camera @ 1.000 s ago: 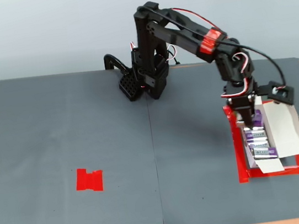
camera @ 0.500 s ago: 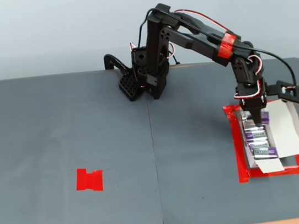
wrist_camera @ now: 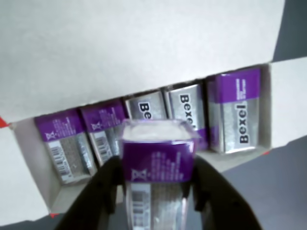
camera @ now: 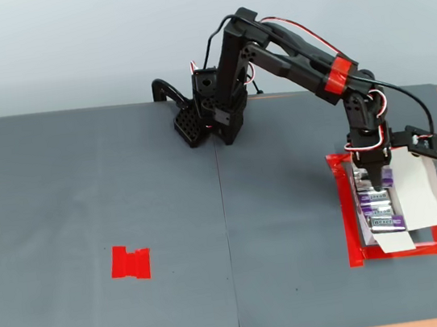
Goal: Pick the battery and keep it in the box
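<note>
In the wrist view my gripper [wrist_camera: 157,191] is shut on a battery [wrist_camera: 158,163], silver-grey with a purple label, held upright between the black fingers [wrist_camera: 103,191] just above the near edge of the white box [wrist_camera: 144,52]. Several more batteries lie in a row inside the box [wrist_camera: 240,112]. In the fixed view the gripper [camera: 378,183] points down over the box [camera: 422,192] at the right of the mat, inside a red tape outline [camera: 348,218]. The held battery is hidden by the gripper there.
A red tape patch [camera: 131,263] lies on the grey mat at the lower left. The arm's base [camera: 204,121] stands at the back centre. The box's flaps [wrist_camera: 292,100] are folded out.
</note>
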Available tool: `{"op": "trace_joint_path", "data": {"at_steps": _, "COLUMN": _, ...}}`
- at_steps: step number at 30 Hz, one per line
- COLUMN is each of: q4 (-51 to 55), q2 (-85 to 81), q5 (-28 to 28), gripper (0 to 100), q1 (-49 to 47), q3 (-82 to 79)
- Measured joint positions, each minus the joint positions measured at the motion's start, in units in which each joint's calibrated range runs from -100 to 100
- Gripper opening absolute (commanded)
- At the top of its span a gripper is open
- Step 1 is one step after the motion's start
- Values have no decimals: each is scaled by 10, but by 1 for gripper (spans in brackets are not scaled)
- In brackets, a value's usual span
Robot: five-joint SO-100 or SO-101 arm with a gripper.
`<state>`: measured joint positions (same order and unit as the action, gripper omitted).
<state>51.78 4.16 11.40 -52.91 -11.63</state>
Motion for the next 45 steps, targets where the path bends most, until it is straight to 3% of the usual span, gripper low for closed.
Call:
{"op": "trace_joint_path", "data": {"at_steps": 16, "q4": -27, "q2": 27, "q5": 0, "gripper": 7, "q1": -4, "q3": 0}}
{"op": "trace_joint_path", "data": {"at_steps": 25, "q4": -27, "q2": 27, "q5": 0, "gripper": 29, "q1": -5, "q3": 1}}
{"op": "trace_joint_path", "data": {"at_steps": 31, "q4": -27, "q2": 27, "q5": 0, "gripper": 22, "q1": -5, "q3": 1}}
{"op": "trace_joint_path", "data": {"at_steps": 39, "q4": -27, "q2": 20, "q5": 0, "gripper": 6, "q1": -5, "q3": 0}}
{"op": "trace_joint_path", "data": {"at_steps": 45, "q4": -23, "q2": -45, "q5": 0, "gripper": 3, "q1": -1, "q3": 1}}
